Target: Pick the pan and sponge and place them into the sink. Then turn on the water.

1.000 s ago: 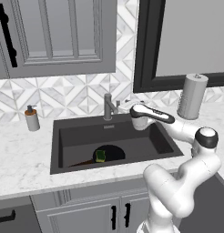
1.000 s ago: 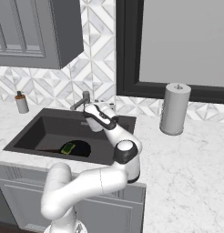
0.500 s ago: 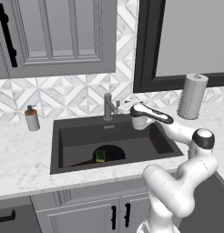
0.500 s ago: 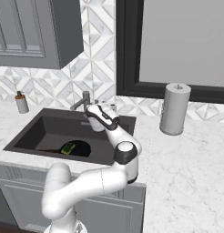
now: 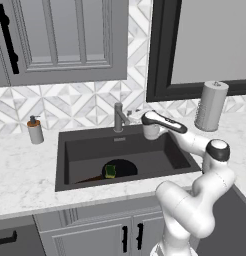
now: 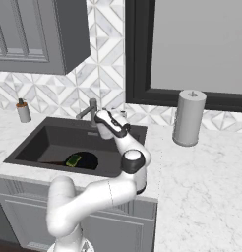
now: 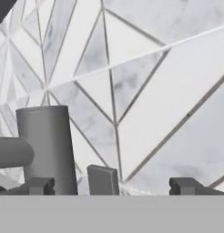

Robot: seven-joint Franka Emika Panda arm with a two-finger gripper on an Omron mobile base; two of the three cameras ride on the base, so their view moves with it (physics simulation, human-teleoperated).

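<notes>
The black pan lies on the floor of the dark grey sink, its thin reddish handle pointing left. The yellow-green sponge rests on the pan's left part, and the sponge also shows on the pan from the right. My gripper hovers open and holds nothing, just right of the grey faucet above the sink's back rim. In the hand view the faucet column stands left and its small lever sits between my fingertips. No water runs.
A grey soap dispenser stands on the marble counter left of the sink. A paper towel roll stands at the back right. The tiled wall is close behind the faucet. A wall cabinet hangs above.
My hand has edged very slightly left toward the faucet. Pan and sponge lie as before.
</notes>
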